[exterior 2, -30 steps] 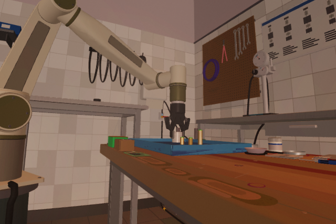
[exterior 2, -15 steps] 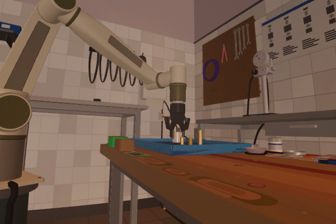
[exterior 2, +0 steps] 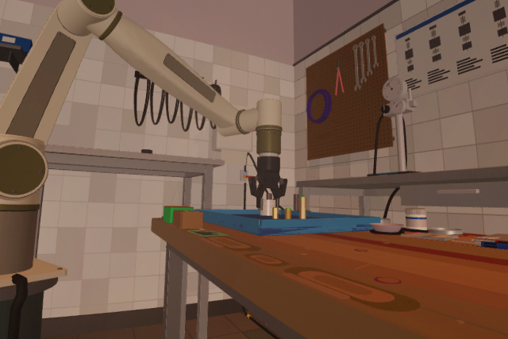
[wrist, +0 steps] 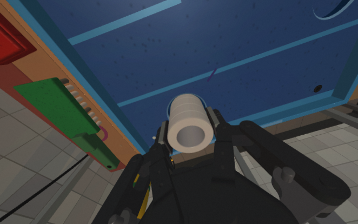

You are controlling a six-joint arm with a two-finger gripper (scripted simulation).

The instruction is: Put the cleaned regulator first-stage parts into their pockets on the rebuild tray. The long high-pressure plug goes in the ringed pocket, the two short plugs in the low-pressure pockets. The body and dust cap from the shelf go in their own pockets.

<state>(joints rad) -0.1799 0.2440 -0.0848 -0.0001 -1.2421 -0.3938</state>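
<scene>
The lower end of the pale cylindrical regulator body point(wrist: 190, 122) point(exterior 2: 267, 206) is hidden where it sits in a round pocket of the blue rebuild tray point(exterior 2: 287, 220) point(wrist: 202, 55). The body stands upright between the fingers of my gripper point(wrist: 187, 125) point(exterior 2: 268, 198), which is just opening, with the fingers still alongside the body. Two short brass plugs point(exterior 2: 275, 212) point(exterior 2: 288, 213) and a taller brass plug point(exterior 2: 303, 207) stand upright in the tray just right of the body. An empty ringed pocket point(wrist: 333, 9) shows at the tray's far corner.
The wooden workbench point(exterior 2: 348, 269) carries the tray at its far end. A green block point(exterior 2: 174, 213) point(wrist: 63, 111) and a brown block point(exterior 2: 188, 219) sit beside the tray's left edge. A pink dish point(exterior 2: 386, 227) and a white jar point(exterior 2: 415, 218) lie to the right, under a wall shelf point(exterior 2: 402, 181).
</scene>
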